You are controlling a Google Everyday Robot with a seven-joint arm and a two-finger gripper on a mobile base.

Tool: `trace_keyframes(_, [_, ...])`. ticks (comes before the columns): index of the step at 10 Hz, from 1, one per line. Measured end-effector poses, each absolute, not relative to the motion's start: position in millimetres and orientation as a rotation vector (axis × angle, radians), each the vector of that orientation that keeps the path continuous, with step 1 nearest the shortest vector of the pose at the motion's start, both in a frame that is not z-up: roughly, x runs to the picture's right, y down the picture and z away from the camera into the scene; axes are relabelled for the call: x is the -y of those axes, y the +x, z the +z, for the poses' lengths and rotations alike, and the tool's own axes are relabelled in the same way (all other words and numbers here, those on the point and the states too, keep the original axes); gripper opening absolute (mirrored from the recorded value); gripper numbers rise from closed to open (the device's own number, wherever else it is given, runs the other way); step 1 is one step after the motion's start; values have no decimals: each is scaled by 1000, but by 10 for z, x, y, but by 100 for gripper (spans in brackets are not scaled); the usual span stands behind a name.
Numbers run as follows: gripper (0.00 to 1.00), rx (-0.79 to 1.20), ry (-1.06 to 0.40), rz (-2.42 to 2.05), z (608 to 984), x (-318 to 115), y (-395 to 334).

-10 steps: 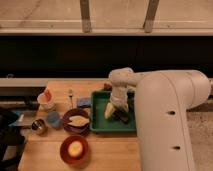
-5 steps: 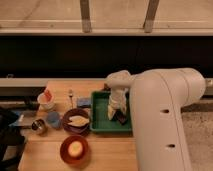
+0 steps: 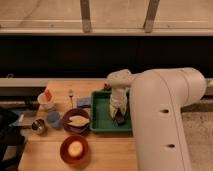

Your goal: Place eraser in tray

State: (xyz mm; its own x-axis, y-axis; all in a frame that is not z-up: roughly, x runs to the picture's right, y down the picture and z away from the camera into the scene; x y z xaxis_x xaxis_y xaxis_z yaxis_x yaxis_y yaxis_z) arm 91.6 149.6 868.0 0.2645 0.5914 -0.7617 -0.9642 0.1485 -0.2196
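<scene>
The green tray (image 3: 102,117) lies on the wooden table, right of centre. My gripper (image 3: 119,115) reaches down into the tray's right half from the white arm (image 3: 160,115), which fills the right of the view. A small dark bar, the eraser (image 3: 120,120), shows right under the gripper tip on the tray floor. I cannot tell whether the gripper is holding it or whether it lies free.
A dark-red plate with pale food (image 3: 77,121) touches the tray's left rim. Another red plate (image 3: 74,149) is near the front. A white cup (image 3: 46,100), a blue cup (image 3: 53,119), a metal tin (image 3: 38,126), a slim stick (image 3: 70,95) and a blue pad (image 3: 84,102) lie left.
The arm's bulk has swung a little left and covers more of the tray's right side. The gripper stays low inside the tray.
</scene>
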Motion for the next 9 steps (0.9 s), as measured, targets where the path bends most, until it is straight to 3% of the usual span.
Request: trace_keyframes(9, [0,-449,-532,1336,7782,-155,1104])
